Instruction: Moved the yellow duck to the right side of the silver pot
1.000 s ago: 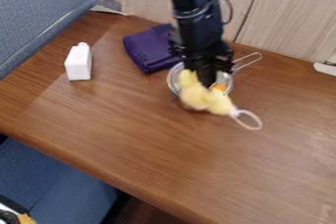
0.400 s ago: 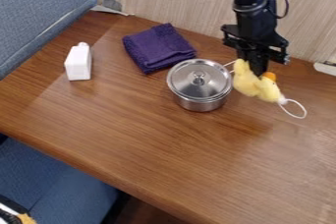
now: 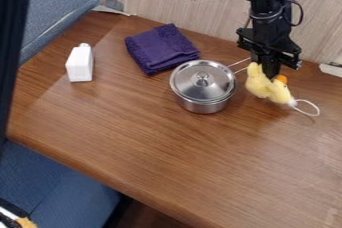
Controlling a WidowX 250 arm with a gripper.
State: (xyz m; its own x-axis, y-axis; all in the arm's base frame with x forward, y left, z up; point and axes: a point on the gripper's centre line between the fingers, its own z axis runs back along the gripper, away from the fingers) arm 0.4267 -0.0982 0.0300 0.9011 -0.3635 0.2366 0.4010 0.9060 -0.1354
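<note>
At nine o'clock, a dark upright band (image 3: 12, 32) has come in over the brown wooden table (image 3: 133, 137). Toward two o'clock, the black two-finger gripper (image 3: 270, 73) has shifted slightly toward three, closed on the yellow plush duck (image 3: 259, 86), which moved with it. The round silver lidded pot (image 3: 202, 84) has not moved. At the pot's three o'clock, the duck's long axis runs from eleven to five, head toward five, orange beak toward one.

Table (image 3: 153, 152): pot (image 3: 202, 105), cloth (image 3: 160, 48), likely bottle (image 3: 80, 64)
</note>
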